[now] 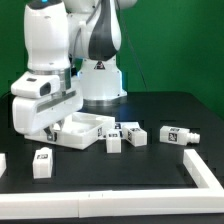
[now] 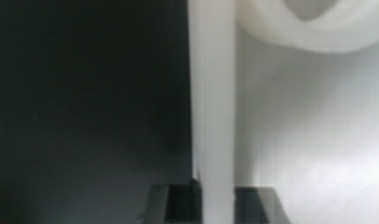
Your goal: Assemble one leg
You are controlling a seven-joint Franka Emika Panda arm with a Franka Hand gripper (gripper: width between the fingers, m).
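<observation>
My gripper (image 1: 50,127) is low over the end of the large flat white panel (image 1: 84,131) that lies toward the exterior view's left. In the wrist view the two dark fingertips (image 2: 175,205) stand on either side of the panel's raised white edge (image 2: 212,110), which fills the gap between them, so my gripper (image 2: 214,205) is shut on that edge. A round hole (image 2: 321,22) shows in the panel. Several white tagged legs lie loose on the black table: one at the front left (image 1: 42,162), two beside the panel (image 1: 115,140) (image 1: 134,133), one to the right (image 1: 175,135).
A white barrier (image 1: 120,196) runs along the table's front and rises at the right (image 1: 207,172). Another white piece (image 1: 2,161) shows at the left border. The arm's white base (image 1: 100,85) stands behind the panel.
</observation>
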